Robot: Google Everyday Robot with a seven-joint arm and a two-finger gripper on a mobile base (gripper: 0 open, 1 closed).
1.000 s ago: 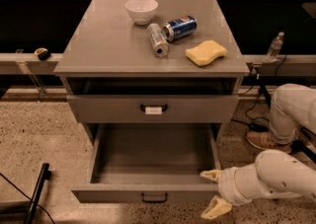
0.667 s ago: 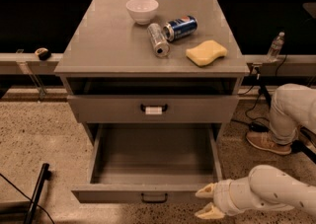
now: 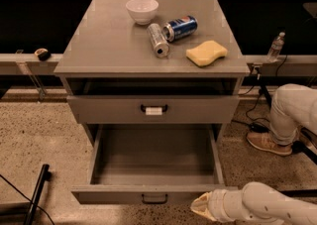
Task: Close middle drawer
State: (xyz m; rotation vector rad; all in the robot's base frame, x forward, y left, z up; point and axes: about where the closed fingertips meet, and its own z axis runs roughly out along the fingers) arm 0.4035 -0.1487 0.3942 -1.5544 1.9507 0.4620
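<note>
Speckled floor (image 3: 39,130) surrounds a grey cabinet (image 3: 104,45), its middle drawer (image 3: 153,157) pulled out. The gripper (image 3: 200,208) sits low by the front panel's right end, seemingly placed to push it shut; it is shut.

- Bowl (image 3: 141,10), white, sits upright at the back of the cabinet top (image 3: 99,45).
- Silver can (image 3: 158,39) lies on its side mid-top, and the blue can (image 3: 180,28) lies on its side just beside it.
- Sponge (image 3: 206,52), yellow, lies flat near the right front corner.
- Tagged drawer (image 3: 109,110) sits right under the top, with a white tag on its handle.
- Bottle (image 3: 275,46) stands upright on the ledge at right.
- Shoe (image 3: 270,143), brown, rests on the speckled floor at right.
- Gripper (image 3: 202,206) is low at the bottom edge, right of centre.
</note>
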